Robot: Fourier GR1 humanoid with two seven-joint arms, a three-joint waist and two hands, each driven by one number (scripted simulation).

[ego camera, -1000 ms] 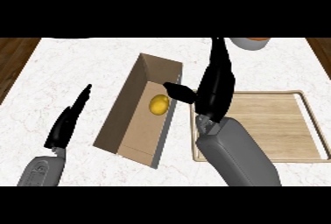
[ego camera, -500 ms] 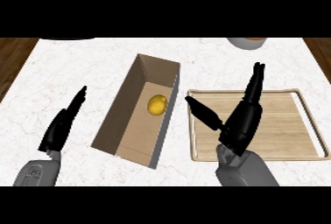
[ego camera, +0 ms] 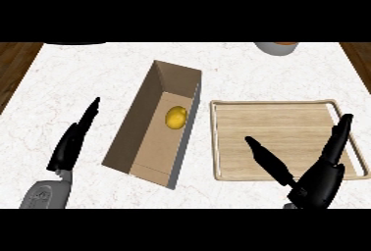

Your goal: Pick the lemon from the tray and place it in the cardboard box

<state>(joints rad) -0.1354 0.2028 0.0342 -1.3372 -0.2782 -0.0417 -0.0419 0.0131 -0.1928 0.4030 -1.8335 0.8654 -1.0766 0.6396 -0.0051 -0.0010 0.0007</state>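
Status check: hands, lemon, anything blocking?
Both hands open: left hand beside box, right hand over tray. Lemon inside cardboard box. Nothing blocking.

The tabletop [ego camera: 109, 68] is white with faint grey and pinkish marble veining, and dark brown wood shows past its left and right edges. The cardboard box [ego camera: 138, 132] is tan-brown, paler on its inner floor and darker on the shaded wall. The lemon [ego camera: 175, 116] inside is bright yellow with a deeper golden shade on one side. The tray [ego camera: 282, 127] is pale beige wood with fine straight grain and a lighter cream rim. Both hands, left [ego camera: 72, 142] and right [ego camera: 319, 179], are black; the left forearm [ego camera: 45, 196] is grey. A bowl [ego camera: 277, 47] at the top edge is grey-white with orange inside.
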